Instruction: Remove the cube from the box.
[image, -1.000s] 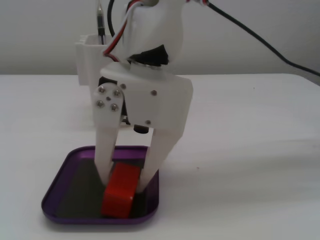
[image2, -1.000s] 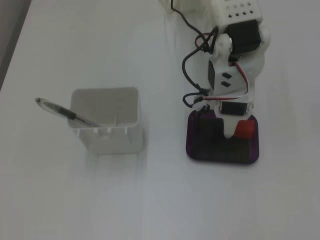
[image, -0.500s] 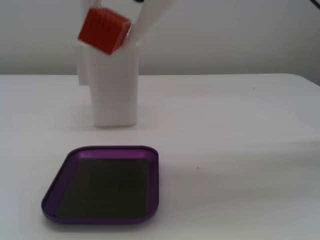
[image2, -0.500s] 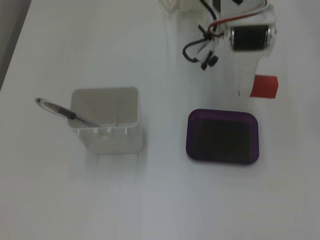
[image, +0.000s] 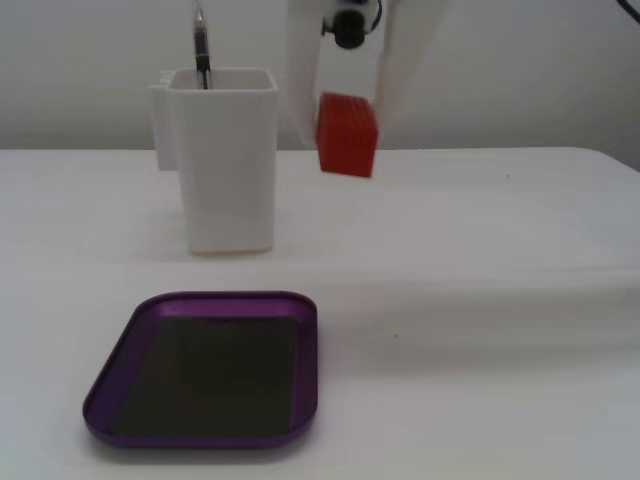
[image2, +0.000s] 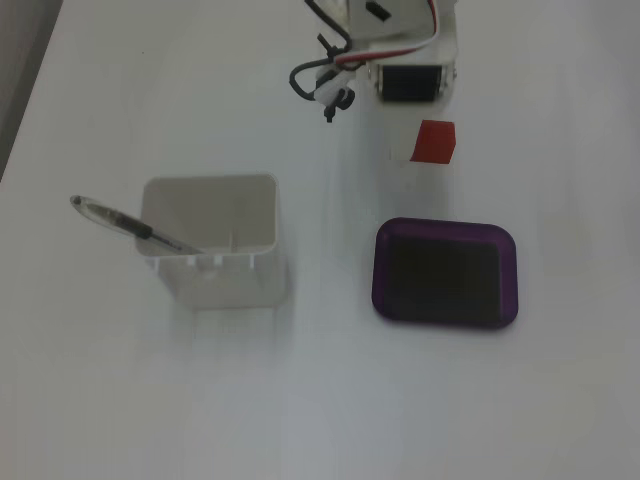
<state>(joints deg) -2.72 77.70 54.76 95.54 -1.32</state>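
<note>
Cube pinched between the jaws, held in the air, clear of the box.

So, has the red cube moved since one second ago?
Yes. The red cube left the purple tray and hangs clamped in the gripper, above the table and right of the white container.

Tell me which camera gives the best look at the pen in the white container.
The high fixed view looking down shows the pen best: its clear barrel and dark grip lie slanted across the rim of the white container. The low fixed view shows only the pen's thin upper end sticking up above the container's rim.
</note>
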